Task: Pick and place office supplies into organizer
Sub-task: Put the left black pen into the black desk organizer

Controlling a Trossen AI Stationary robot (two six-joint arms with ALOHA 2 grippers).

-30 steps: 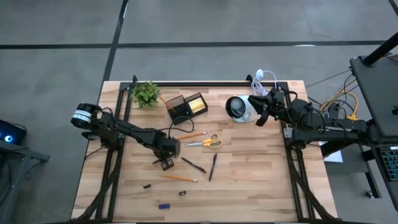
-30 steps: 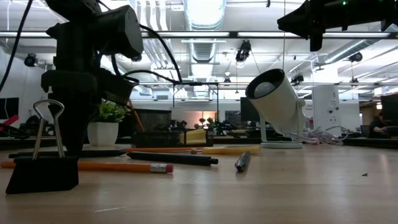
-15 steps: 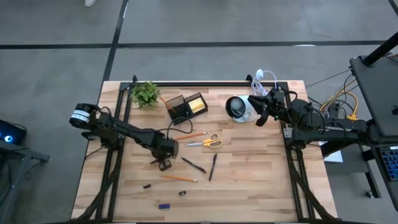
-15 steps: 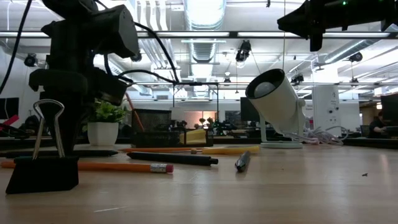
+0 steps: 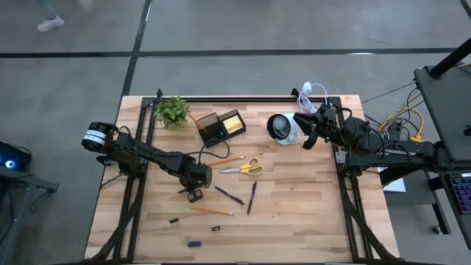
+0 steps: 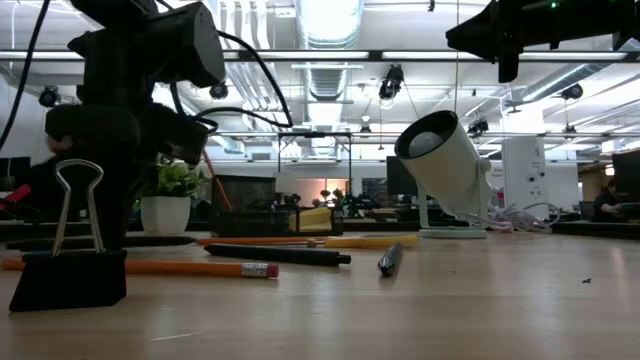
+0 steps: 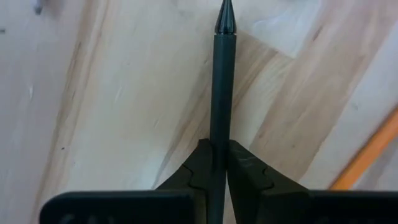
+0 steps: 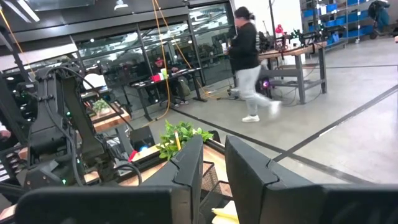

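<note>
Left end effector [image 7: 219, 171] raised, clamping pen [image 7: 221, 87]

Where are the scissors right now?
In the high view, the scissors lie flat near the table's middle, just beside an orange pencil and below the black organizer, right of the left tool.
</note>
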